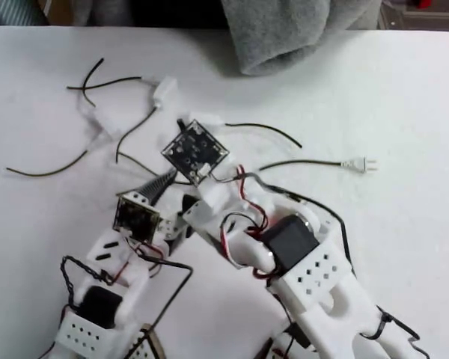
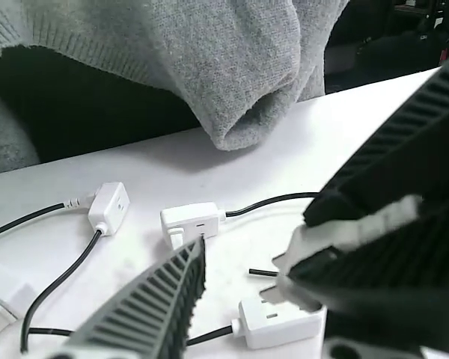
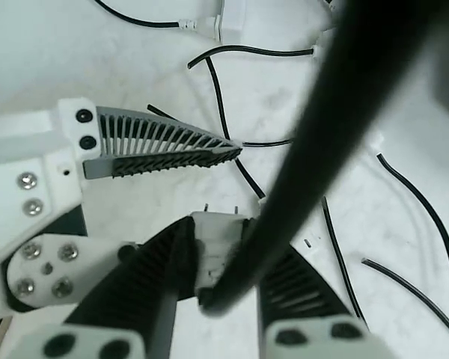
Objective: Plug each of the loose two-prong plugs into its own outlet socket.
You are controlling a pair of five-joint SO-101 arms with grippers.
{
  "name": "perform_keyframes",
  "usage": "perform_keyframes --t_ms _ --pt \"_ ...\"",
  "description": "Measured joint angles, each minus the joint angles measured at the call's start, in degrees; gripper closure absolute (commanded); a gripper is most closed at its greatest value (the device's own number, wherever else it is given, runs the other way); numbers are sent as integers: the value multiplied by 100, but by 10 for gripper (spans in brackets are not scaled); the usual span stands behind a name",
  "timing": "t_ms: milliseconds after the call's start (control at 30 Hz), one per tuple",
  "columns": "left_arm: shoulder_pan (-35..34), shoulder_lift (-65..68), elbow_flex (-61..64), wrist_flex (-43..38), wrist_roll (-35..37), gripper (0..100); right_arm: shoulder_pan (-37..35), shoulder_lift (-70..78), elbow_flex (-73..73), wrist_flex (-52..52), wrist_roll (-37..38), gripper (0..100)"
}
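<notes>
My right gripper [image 3: 223, 258] is shut on a white two-prong plug [image 3: 217, 228], its prongs pointing away from the wrist, well above the table. The same plug [image 2: 348, 235] shows pinched between black ribbed fingers in the left wrist view. My left gripper [image 1: 168, 193] stands open right beside it, with its grey ribbed finger [image 2: 161, 307] over the table. Four white outlet sockets lie ahead: one close [image 2: 280, 320], the others farther off [image 2: 108, 207]. Another loose plug [image 1: 359, 164] lies apart on its black cable.
A grey cloth [image 1: 284, 30] hangs over the table's far edge. Loose black cables [image 1: 105, 82] curl across the far left of the table. Both arms crowd the near middle, and the right arm's wiring [image 1: 243, 224] hangs close to the left arm.
</notes>
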State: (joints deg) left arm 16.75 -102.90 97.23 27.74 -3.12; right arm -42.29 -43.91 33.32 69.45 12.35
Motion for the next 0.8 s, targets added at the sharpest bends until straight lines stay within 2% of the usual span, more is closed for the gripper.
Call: perform_keyframes --t_ms 367,800 --pt "-475 0 0 0 0 755 0 -9 70 299 149 979" --pt "-536 0 0 0 -9 755 0 18 70 176 158 979"
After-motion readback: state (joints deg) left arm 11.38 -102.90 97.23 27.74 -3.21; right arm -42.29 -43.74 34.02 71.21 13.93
